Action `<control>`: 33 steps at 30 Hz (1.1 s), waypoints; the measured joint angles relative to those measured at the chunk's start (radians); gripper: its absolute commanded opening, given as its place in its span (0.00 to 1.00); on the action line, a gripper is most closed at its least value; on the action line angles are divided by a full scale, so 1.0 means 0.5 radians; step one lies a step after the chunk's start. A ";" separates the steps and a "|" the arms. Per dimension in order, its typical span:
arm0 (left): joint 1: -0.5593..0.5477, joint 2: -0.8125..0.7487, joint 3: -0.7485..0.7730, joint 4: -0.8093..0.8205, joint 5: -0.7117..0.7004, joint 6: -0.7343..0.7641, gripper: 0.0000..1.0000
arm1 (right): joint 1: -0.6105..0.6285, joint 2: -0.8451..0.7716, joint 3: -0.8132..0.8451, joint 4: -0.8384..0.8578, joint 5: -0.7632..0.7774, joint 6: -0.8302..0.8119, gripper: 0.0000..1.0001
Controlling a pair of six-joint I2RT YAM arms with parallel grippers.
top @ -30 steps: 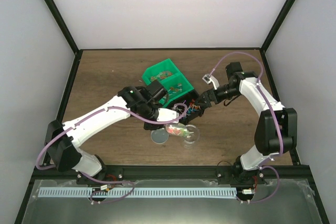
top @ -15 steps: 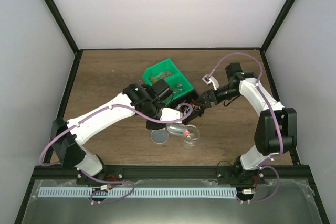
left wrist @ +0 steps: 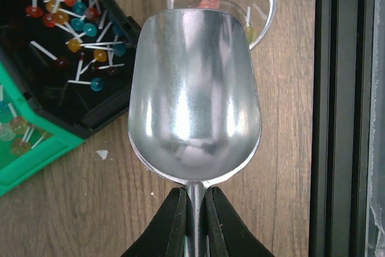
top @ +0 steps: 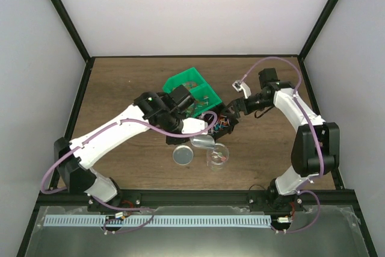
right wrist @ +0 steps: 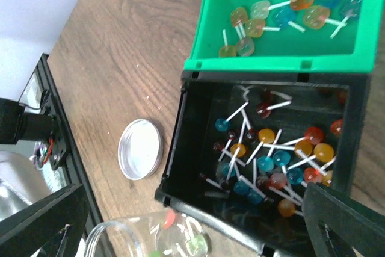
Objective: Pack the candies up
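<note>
Scoop beside the cup overhead, on your left wrist the left gripper clamped on the empty scoop's handle, on your right wrist the right gripper spread wide, candies piled in the black bin, a few in the cup.

High rear overview; two close downward wrist views, black bin and probably cup in both.

Robot lab cell: white walls, black frame, wooden table.
</note>
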 measured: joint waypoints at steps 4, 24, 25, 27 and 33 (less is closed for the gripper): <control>0.085 -0.064 0.027 -0.007 0.002 -0.065 0.04 | 0.000 0.056 0.053 0.115 0.043 0.095 0.98; 0.601 0.592 0.483 -0.098 -0.489 -0.509 0.04 | 0.163 0.579 0.369 0.552 0.248 0.508 0.87; 0.598 0.627 0.500 -0.104 -0.494 -0.528 0.04 | 0.177 0.601 0.387 0.563 0.255 0.518 0.86; 0.589 0.691 0.552 -0.119 -0.509 -0.561 0.04 | 0.201 0.641 0.423 0.594 0.271 0.529 0.86; 0.558 0.897 0.797 -0.178 -0.542 -0.632 0.04 | 0.256 0.735 0.504 0.674 0.340 0.563 0.82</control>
